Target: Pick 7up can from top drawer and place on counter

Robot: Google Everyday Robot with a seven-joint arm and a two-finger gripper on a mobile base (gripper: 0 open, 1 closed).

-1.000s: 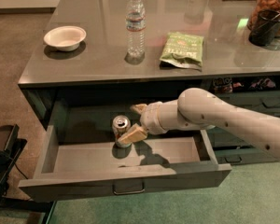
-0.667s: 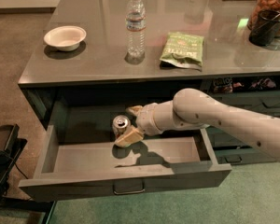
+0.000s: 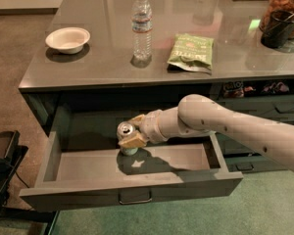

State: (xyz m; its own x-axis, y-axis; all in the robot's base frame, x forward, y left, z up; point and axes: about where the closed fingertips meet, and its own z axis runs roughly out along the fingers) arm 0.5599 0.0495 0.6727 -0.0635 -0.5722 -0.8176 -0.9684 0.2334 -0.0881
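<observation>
The 7up can (image 3: 125,131) stands upright in the open top drawer (image 3: 88,166), about midway from front to back and left of centre; its silver top faces up and a bit of green side shows below. My gripper (image 3: 134,129) reaches into the drawer from the right. It is open, with one tan finger behind the can and one in front of it, close around it. The can rests on the drawer floor. The counter (image 3: 103,58) is the glossy dark grey top right above the drawer.
On the counter stand a white bowl (image 3: 67,39) at left, a clear water bottle (image 3: 141,26) in the middle, a green snack bag (image 3: 191,52) and a dark jar (image 3: 283,13) at far right. Narrower drawers (image 3: 279,106) sit at right. A black object (image 3: 2,155) stands at floor left.
My gripper has moved a little left, so the can now sits between its fingers. The can has not moved.
</observation>
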